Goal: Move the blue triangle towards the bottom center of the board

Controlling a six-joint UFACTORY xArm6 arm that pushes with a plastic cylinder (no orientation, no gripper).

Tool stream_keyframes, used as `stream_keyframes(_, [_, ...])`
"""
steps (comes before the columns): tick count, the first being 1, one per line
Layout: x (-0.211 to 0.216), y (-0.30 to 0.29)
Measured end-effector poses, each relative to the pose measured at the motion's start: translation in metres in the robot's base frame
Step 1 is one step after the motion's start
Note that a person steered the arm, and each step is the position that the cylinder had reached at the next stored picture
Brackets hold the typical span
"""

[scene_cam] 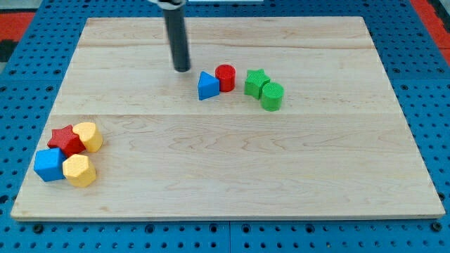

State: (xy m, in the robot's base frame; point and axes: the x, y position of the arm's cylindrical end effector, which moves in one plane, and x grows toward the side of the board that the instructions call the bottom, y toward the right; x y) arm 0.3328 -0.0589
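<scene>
A: Where is the blue triangle (207, 86) now?

B: It stands in the upper middle of the table (225, 176), a little to the view's left of the centre. A red cylinder (226, 76) touches it on the view's right side, slightly higher.

A: And my tip (182, 69)?

B: It rests on the wood near the triangle, on the view's left and a little toward the view's top. There is a small gap between them; they do not touch.

A: What about the fingers, wide or narrow?

B: There are no fingers here, only the straight dark rod, so nothing is held.

A: Which other blocks do you see?

B: A green star (255, 81) and a green cylinder (272, 95) touch each other, just beside the red cylinder on the view's right. In the bottom left corner four blocks make a tight group: a red star (65, 140), a yellow heart (89, 135), a blue cube (48, 164) and a yellow hexagon (79, 170). This group is well apart from the triangle.
</scene>
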Motion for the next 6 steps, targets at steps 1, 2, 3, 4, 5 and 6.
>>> stream_keyframes(1, [0.008,0.025])
stream_keyframes(2, [0.028,0.017])
stream_keyframes(3, [0.062,0.012])
stream_keyframes(4, [0.077,0.014])
stream_keyframes(5, [0.092,0.018])
stream_keyframes(6, [0.128,0.03])
